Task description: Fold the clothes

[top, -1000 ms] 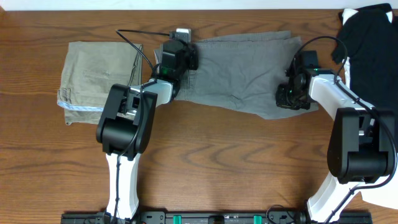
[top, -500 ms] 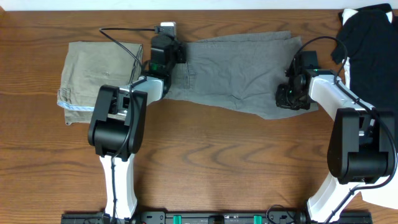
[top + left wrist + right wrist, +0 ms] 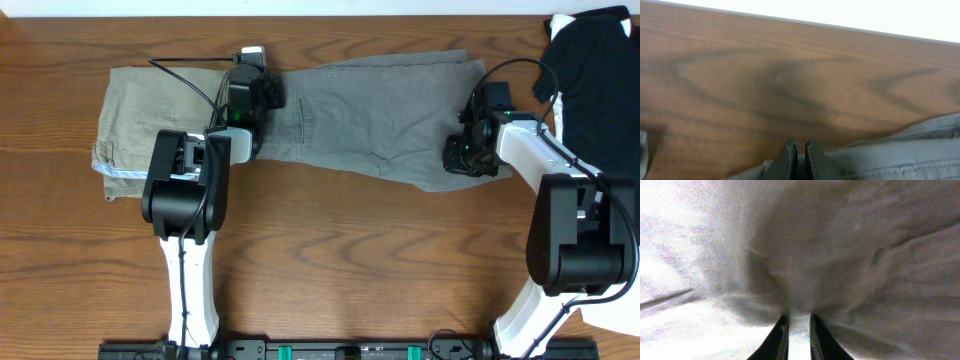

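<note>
Four garments lie on the brown wooden counter. Farthest left are the olive-khaki shorts, folded into a compact block, with a strip of pale-blue waistband lining showing along their near-left edge.

Just to their right, the left arm reaches toward the far side of the counter. Its head sits where the olive-khaki shorts and the grey shorts come close. Whether the two garments touch is hidden beneath it. The left jaws are pressed together on the left end of the grey shorts. In the left wrist view the two dark fingers show only a hairline slit, with grey cloth bunched at either side and bare counter beyond.

The grey shorts lie spread flat across the middle of the far half of the counter, their long side running left to right. A pocket seam shows near their left part, and soft wrinkles cross the middle.

At their near-right corner the right arm bends inward, and the right jaws are clamped on the cloth there. The right wrist view shows pale weave pinched in the narrow gap, with folds drawn toward it.

Farthest right, in the far corner, a black garment lies heaped, partly over a white garment.
</note>
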### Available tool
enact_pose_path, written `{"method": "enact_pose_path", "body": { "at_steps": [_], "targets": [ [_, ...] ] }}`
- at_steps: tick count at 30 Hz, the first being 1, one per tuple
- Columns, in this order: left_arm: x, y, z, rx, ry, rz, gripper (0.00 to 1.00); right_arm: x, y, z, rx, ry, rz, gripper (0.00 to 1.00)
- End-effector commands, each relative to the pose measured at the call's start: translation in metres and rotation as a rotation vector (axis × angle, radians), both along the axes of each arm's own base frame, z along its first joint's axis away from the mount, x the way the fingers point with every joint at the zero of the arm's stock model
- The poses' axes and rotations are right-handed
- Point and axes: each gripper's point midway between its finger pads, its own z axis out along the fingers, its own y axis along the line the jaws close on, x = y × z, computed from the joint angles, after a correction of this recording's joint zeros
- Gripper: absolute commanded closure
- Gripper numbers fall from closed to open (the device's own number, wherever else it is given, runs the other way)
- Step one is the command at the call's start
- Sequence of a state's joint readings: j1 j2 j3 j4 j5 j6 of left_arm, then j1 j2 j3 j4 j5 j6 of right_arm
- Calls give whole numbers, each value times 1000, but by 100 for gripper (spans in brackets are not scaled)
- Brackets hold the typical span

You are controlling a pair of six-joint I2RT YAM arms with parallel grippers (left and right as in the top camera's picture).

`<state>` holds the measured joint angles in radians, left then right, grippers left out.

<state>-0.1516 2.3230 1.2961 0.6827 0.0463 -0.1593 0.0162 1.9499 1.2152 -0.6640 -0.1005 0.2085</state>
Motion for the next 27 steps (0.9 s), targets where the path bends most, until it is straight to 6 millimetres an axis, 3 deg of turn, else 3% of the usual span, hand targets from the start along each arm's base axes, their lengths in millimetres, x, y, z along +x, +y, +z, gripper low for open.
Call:
{"method": "enact_pose_path", "body": {
  "at_steps": [1,6,10,13,18,27],
  "targets": [
    [6,-5,17,-15,-72,-30,90,-11,-9,-13,-44,39,-16,85],
    [4,-9,85,-39,-128,-52,86,-11,-9,-13,-44,40,-16,85],
    [-24,4,117,-22,5,-36,72,-12,-9,-13,-44,43,-15,85],
    [-61,15,126,-5,158,-23,57,-11,-8,-13,-43,43,-16,85],
    [-107,16,120,0,341,-48,54,-11,-8,-13,-43,41,-16,85],
    [-146,7,67,-31,593,-107,51,-10,-8,-13,-42,35,-16,83]
  ]
}}
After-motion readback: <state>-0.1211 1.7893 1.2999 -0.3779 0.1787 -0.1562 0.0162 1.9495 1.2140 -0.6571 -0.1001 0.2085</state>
